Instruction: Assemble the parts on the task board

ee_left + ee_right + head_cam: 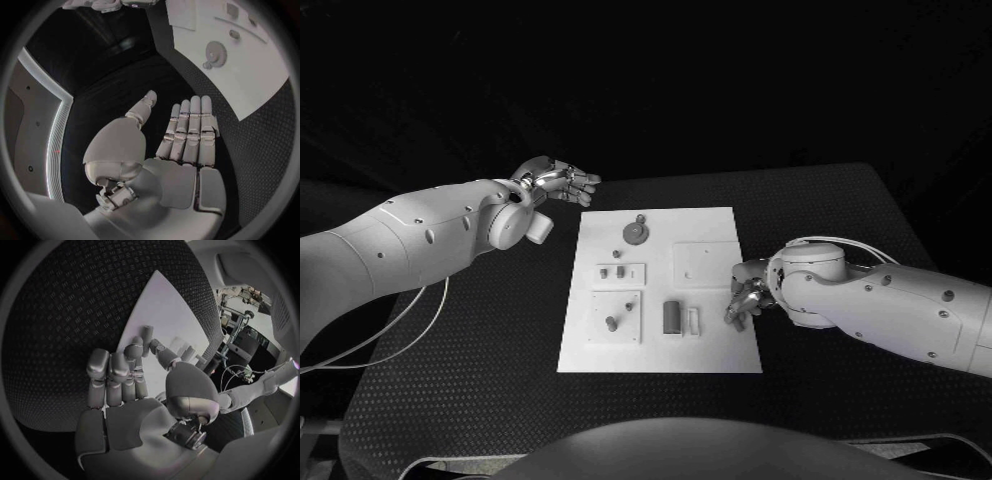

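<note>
Parts lie scattered over the white task board (711,345), which sits flat in the middle of the black table (473,340). Near the board's far end is a round gear-like part (636,233) with a small knob just beyond it; the left wrist view shows the same round part (215,51) lying on the board (262,85). Below it in the head view, a small raised plate (620,272) carries two little pieces, and a larger raised plate (613,317) nearer the robot carries a peg-like piece and a short slanted one. Beside that stands a dark rectangular block (671,317), with a pale narrow bar (692,321) just to its right. A square plate (702,264) lies on the board's right half. The left robot hand (557,183) hangs above the table off the board's far left corner, apart from the board; in its wrist view this robot hand (181,145) is flat, fingers straight and side by side with the thumb spread away, holding nothing. The right robot hand (747,295) is at the board's right edge, fingers pointing down toward the surface near the pale bar. In its wrist view the right robot hand (134,375) has its fingers curled somewhat over the board (165,315); whether anything is pinched between the fingertips I cannot tell.
</note>
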